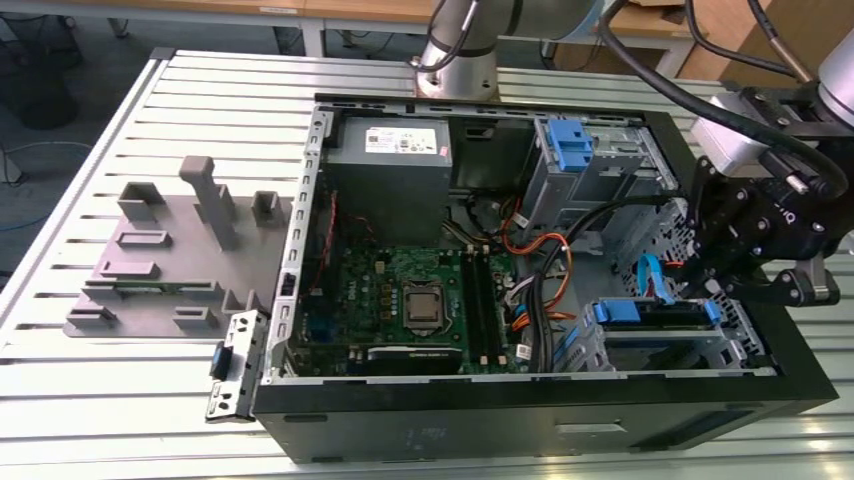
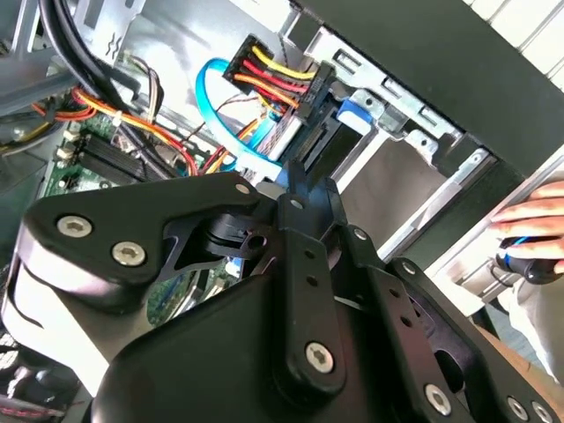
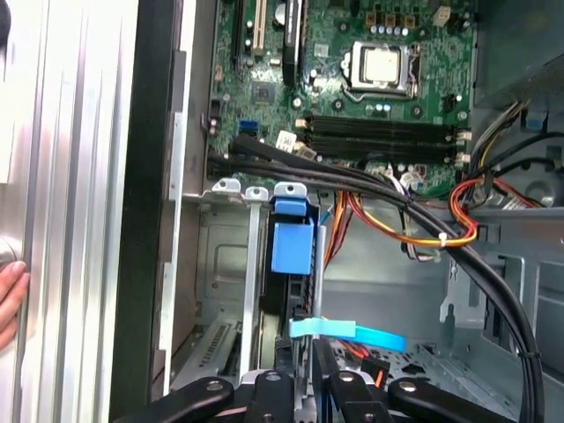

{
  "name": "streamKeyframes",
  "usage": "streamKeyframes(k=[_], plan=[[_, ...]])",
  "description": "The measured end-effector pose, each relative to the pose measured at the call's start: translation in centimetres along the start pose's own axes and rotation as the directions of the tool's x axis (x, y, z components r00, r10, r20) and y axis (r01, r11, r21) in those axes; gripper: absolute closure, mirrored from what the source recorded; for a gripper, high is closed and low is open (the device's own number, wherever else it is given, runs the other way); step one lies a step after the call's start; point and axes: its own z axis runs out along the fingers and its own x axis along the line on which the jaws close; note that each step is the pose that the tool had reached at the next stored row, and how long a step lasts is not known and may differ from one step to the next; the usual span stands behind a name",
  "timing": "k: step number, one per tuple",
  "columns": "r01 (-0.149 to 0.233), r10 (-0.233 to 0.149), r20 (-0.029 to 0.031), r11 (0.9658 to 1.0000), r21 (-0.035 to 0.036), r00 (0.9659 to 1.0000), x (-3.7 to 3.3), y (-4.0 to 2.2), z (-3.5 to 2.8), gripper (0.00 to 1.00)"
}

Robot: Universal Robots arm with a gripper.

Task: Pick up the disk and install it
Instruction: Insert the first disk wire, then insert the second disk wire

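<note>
The claw is almost shut on the disk, which stands in its bay by the case's front corner. Best to push straight, slowly.

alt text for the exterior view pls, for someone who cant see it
An open black computer case lies on a slatted metal table, and the robot's black gripper is at the drive cage on the exterior view's right, where the blue-framed disk sits. The green motherboard shows inside, and grey fixtures stand to the case's left.
</note>
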Motion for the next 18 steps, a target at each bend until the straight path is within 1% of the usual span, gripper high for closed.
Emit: streamKeyframes(k=[5, 10, 18], plan=[[0.0, 0.0, 0.0, 1.0, -0.0008, 1.0, 0.01, 0.0, 0.0, 0.76], [0.0, 0.0, 0.0, 1.0, -0.0008, 1.0, 0.0, 0.01, -0.17, 0.76], [0.0, 0.0, 0.0002, 1.0, -0.0008, 1.0, 0.0, 0.01, -0.25, 0.76]])
